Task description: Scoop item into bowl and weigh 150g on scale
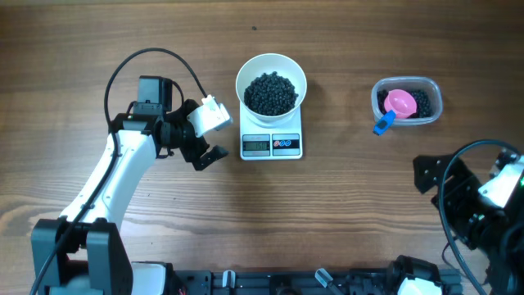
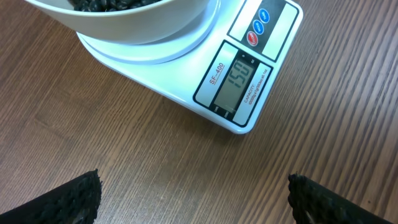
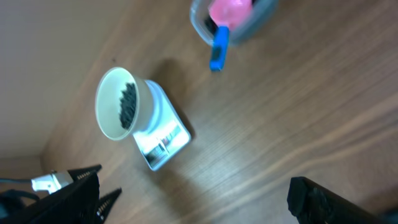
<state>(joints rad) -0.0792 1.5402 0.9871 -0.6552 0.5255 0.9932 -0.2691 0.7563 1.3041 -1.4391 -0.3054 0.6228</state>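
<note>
The white bowl point(image 1: 271, 78) stands on the small white scale point(image 1: 271, 144) and holds a dark heap of the item point(image 1: 271, 93). In the left wrist view the scale's display point(image 2: 238, 82) reads about 150. My left gripper point(image 1: 209, 131) hovers just left of the scale, open and empty, its jaws wide apart over bare wood point(image 2: 193, 199). My right gripper point(image 3: 202, 199) is open and empty too, far from the bowl point(image 3: 115, 102) and scale point(image 3: 163, 142). The right arm point(image 1: 475, 205) sits at the table's front right corner.
A clear plastic tub point(image 1: 434, 100) at the back right holds more dark beads and a pink scoop point(image 1: 399, 102) with a blue handle point(image 1: 383, 124). From the right wrist view the tub point(image 3: 261, 15) and the scoop's blue handle point(image 3: 217, 48) show at the top.
</note>
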